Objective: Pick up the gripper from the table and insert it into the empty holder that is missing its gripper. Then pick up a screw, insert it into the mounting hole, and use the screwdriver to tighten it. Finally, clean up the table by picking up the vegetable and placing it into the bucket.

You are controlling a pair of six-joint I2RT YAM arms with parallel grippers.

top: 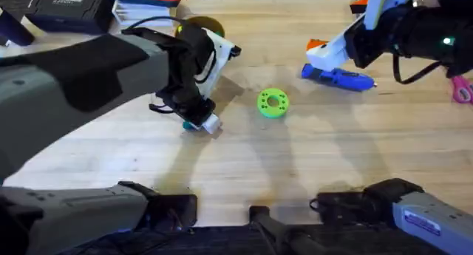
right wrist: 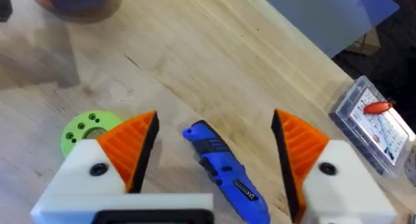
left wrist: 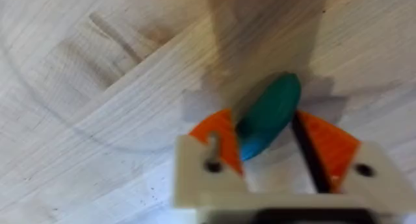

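The dark green vegetable [left wrist: 270,113] sits between the orange pads of my left gripper [left wrist: 266,143], which is shut on it just over the wood. From above, the left gripper [top: 201,123] is left of centre, with the vegetable [top: 192,125] showing at its tip. My right gripper [right wrist: 214,146] is open and hangs over the blue utility knife, which lies flat between its fingers without touching them. In the overhead view the right gripper [top: 325,59] is at the back right above the utility knife. The bucket [top: 205,26] stands at the back, partly hidden by the left arm. The loose gripper, the holder and the screw are out of view.
A bright green ring disc [top: 273,103] lies mid-table between the two grippers. Pink scissors [top: 463,89] lie at the right edge. A clear plastic parts box [right wrist: 374,123] sits beyond the utility knife. Dark boxes [top: 66,7] line the back left.
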